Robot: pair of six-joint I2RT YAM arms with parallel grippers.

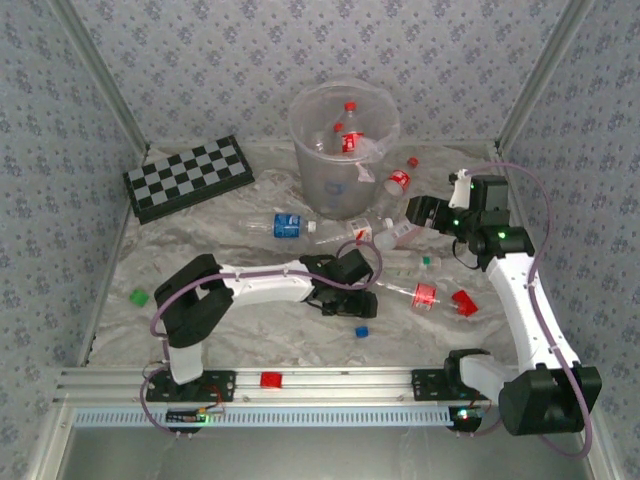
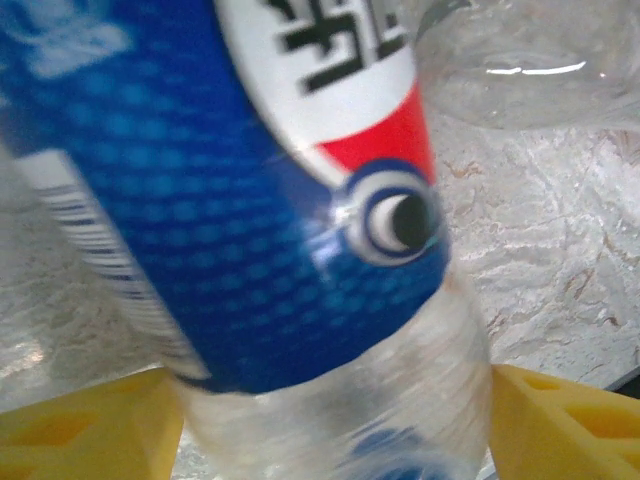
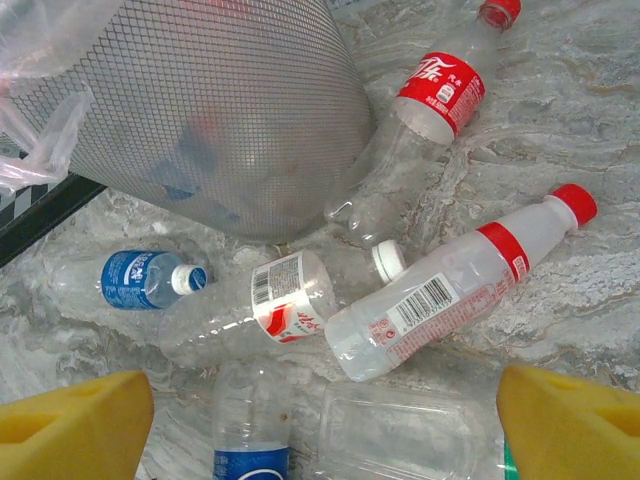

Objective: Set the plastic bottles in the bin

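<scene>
Left gripper [image 2: 335,438], jaws set either side of the blue-labelled bottle [image 2: 250,200] at the middle of the table [image 1: 200,255] — whether they pinch it cannot be told — risks the slick bottle slipping free short of the bin [image 1: 328,182] at far centre, while the right gripper [image 3: 325,430] hangs spread wide, empty.

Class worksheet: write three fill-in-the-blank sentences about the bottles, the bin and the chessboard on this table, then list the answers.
1. In the top view, the black-and-white chessboard lies to the ___ of the tall grey wire-mesh bin.
2. The clear plastic bottle between the jaws of the left gripper carries a mostly ___ label.
3. In the right wrist view, the clear bottle with a white barcode label and red neck band wears a ___ cap.
Answers: left; blue; red.
</scene>
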